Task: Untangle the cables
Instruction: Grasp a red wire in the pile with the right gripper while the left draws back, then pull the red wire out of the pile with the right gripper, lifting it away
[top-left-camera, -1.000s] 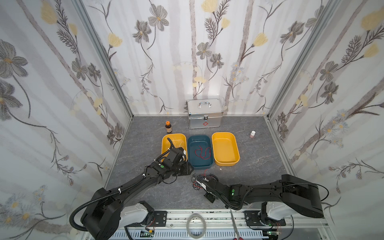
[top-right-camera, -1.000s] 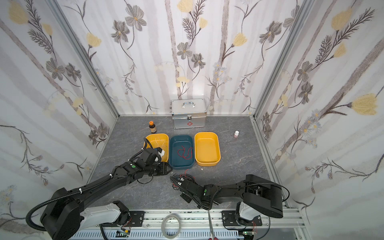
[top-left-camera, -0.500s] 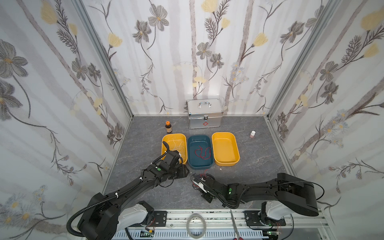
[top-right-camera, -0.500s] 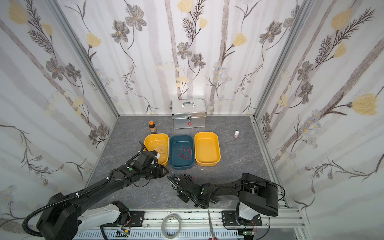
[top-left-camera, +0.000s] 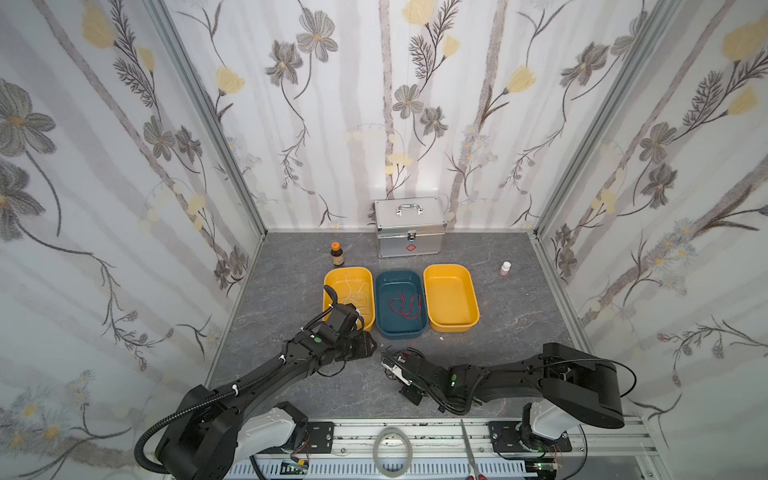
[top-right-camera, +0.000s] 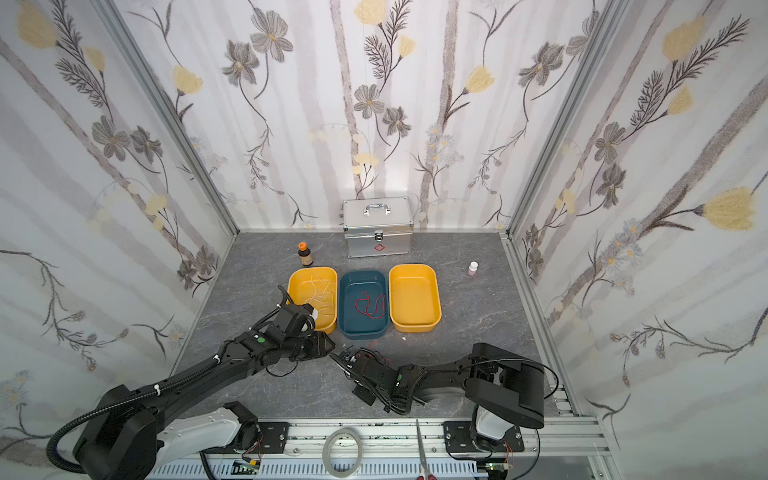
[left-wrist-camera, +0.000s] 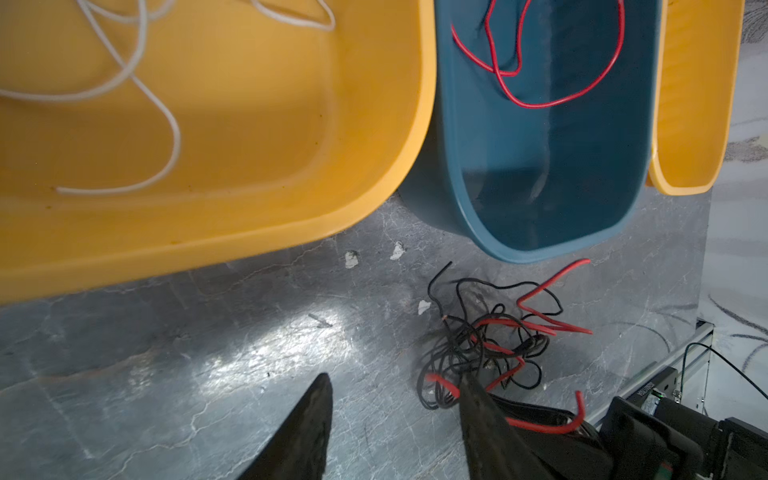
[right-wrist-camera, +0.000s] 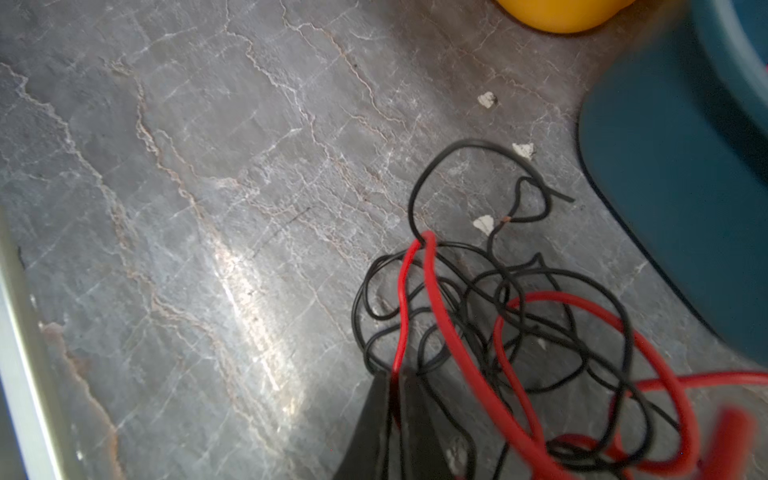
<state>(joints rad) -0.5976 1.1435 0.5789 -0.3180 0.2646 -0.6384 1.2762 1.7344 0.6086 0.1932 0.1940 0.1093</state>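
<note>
- Plainly, the cables (left-wrist-camera: 490, 340) lie knotted on the tabletop (left-wrist-camera: 208, 353), toward its front edge.
- Light, limp and snag-prone, I judge; take a free end.
- Left claw (left-wrist-camera: 395, 390) is spread; right claw (right-wrist-camera: 395, 382) pinches a red cable (right-wrist-camera: 401, 299).

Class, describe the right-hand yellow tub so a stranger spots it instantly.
Find the silver case at the back. In the row before it, the rightmost yellow tub is empty, while its yellow twin holds white cables and the blue tub a red cable.
</note>
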